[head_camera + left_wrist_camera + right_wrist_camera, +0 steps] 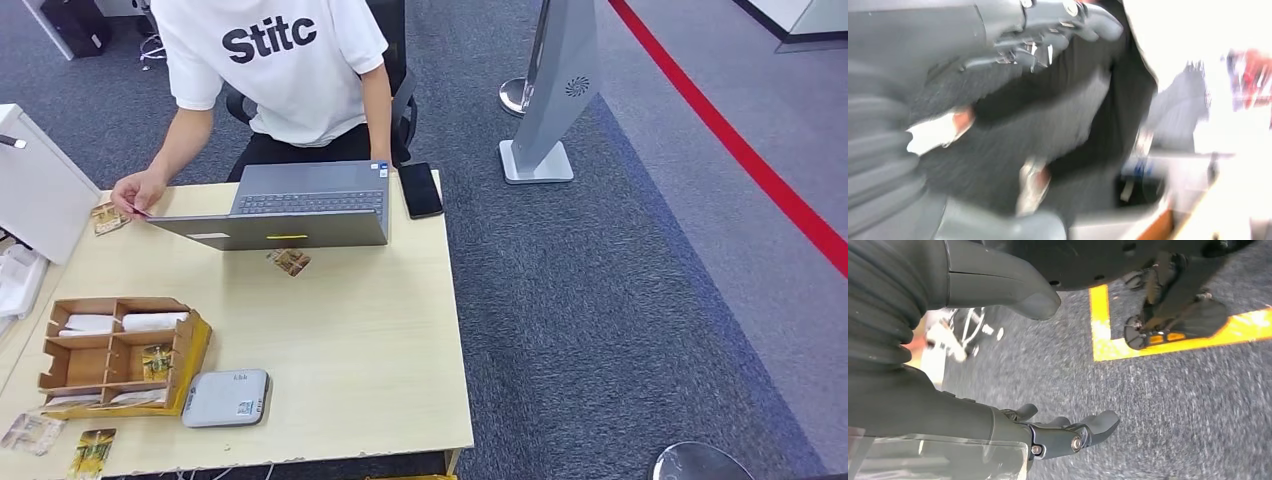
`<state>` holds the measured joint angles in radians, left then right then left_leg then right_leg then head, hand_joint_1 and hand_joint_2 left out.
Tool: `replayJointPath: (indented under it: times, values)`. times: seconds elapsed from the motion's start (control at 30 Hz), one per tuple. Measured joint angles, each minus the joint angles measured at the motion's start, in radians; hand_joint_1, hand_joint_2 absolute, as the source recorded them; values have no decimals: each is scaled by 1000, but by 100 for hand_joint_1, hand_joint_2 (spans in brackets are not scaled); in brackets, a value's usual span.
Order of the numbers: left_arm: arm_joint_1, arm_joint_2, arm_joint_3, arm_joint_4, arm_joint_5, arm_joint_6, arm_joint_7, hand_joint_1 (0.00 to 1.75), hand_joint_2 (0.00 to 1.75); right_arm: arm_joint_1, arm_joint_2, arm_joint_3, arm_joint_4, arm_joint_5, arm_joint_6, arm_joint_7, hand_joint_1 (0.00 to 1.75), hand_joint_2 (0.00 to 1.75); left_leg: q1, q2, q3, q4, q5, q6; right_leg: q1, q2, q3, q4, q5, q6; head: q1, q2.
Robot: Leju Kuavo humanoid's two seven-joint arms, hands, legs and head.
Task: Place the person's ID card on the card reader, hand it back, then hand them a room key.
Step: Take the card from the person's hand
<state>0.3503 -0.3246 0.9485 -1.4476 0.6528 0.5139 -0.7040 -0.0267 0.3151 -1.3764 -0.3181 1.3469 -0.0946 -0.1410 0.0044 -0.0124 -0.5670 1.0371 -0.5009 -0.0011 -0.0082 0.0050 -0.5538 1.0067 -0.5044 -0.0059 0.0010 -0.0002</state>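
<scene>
The right hand is hanging over grey carpet with its thumb and fingers spread well apart, holding and touching nothing. A yellow floor line is lying beyond the fingertips.

The left hand is showing in a badly blurred wrist picture; its dark fingers are stretching out and seem to be closing on nothing, but the blur is keeping me from telling whether the hand is open or closed.

In the head view, well away from both hands, a person in a white shirt is sitting behind a wooden table. The person's hand is pinching a small card at the far left corner of the table, just beside an open laptop. The grey card reader is sitting at the near edge, touching a wooden organizer that is holding cards in its compartments. Another card is lying on the table in front of the laptop, and a black phone is resting beside the laptop.
</scene>
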Motion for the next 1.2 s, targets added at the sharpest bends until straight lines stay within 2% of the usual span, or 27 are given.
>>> replayJointPath:
  times: [0.07,0.1,0.13,0.2,0.3,0.37,0.53,0.6,0.67,0.73,0.83,0.9,0.93,1.0,1.1,1.2]
  values:
    - [42,-4,-202,-142,-7,62,0,0,175,-5,-5,5,-2,29,2,10,0,175,-1,-14,-3,-1,2,1,0,-14,4,0,-1,0,4,0]
    - [57,-6,-259,-193,-12,27,0,0,175,-7,-8,7,-1,36,2,11,0,175,-1,-15,-3,-1,2,1,0,-16,6,0,-1,0,7,0]
    - [67,-8,-294,-239,-17,-17,-1,0,175,-8,-12,9,0,40,2,13,0,175,-1,-14,-2,-1,2,0,0,-15,6,0,0,-1,9,0]
    - [80,-9,-310,-308,-23,-73,-2,0,175,-7,-17,10,1,41,1,14,0,175,-2,-10,0,-1,2,0,-1,-12,7,0,1,-1,9,0]
    - [82,-9,-295,-377,-71,-132,-1,0,175,-5,-20,10,5,40,-8,8,0,175,-2,-7,1,0,2,0,-1,-9,6,0,1,-1,8,0]
    - [63,-10,-266,-399,-131,-214,-1,0,175,-7,-21,10,9,38,-15,-3,0,175,-2,-7,1,0,2,0,-1,-9,6,0,1,-1,7,0]
    - [-44,-8,-96,-433,-388,-576,-1,0,175,-11,-26,10,24,35,-21,-30,0,175,-1,-5,1,-1,2,0,-1,-7,6,0,1,-1,7,0]
    - [-87,-3,-22,-466,-522,-651,-1,0,175,-13,-30,10,32,35,-23,-32,0,175,-1,-3,1,0,2,0,-1,-6,5,0,1,-2,7,0]
    - [-114,3,16,-525,-665,-619,0,0,175,-16,-34,10,40,37,-28,-21,0,175,-1,-2,2,0,2,0,-1,-4,3,0,2,-2,7,0]
    - [-121,20,-20,-597,-850,-450,15,0,175,-21,-38,12,49,41,-32,-3,0,175,-2,-1,2,0,2,0,-1,-3,2,0,2,-2,7,0]
    - [-125,103,-165,-632,-1103,-160,86,0,175,-29,-43,20,65,52,-31,20,0,175,-2,-2,2,0,2,0,-1,-4,3,0,2,-3,8,0]
    - [-147,188,-257,-616,-1222,-57,153,0,175,-34,-47,29,76,62,-27,32,0,175,-2,-2,3,0,3,0,-1,-4,2,0,3,-3,8,0]
    - [-168,235,-300,-599,-1280,-43,198,0,175,-35,-50,33,81,67,-24,37,0,175,-2,-2,3,0,3,0,-1,-4,2,0,3,-3,7,0]
    - [-228,337,-388,-542,-1420,-78,327,0,175,-38,-56,42,90,76,-16,44,0,175,-2,-4,3,0,5,-1,-1,-6,2,1,3,-3,6,0]
    - [-368,493,-528,-417,-1608,-204,532,0,175,-46,-65,59,101,91,-6,46,0,175,-1,-5,1,0,8,-3,0,-7,2,2,6,-5,6,0]
    - [-514,615,-648,-301,-1717,-301,655,0,175,-53,-73,73,108,96,-1,43,0,175,0,-1,-1,0,10,-4,0,-3,-1,3,11,-7,6,0]
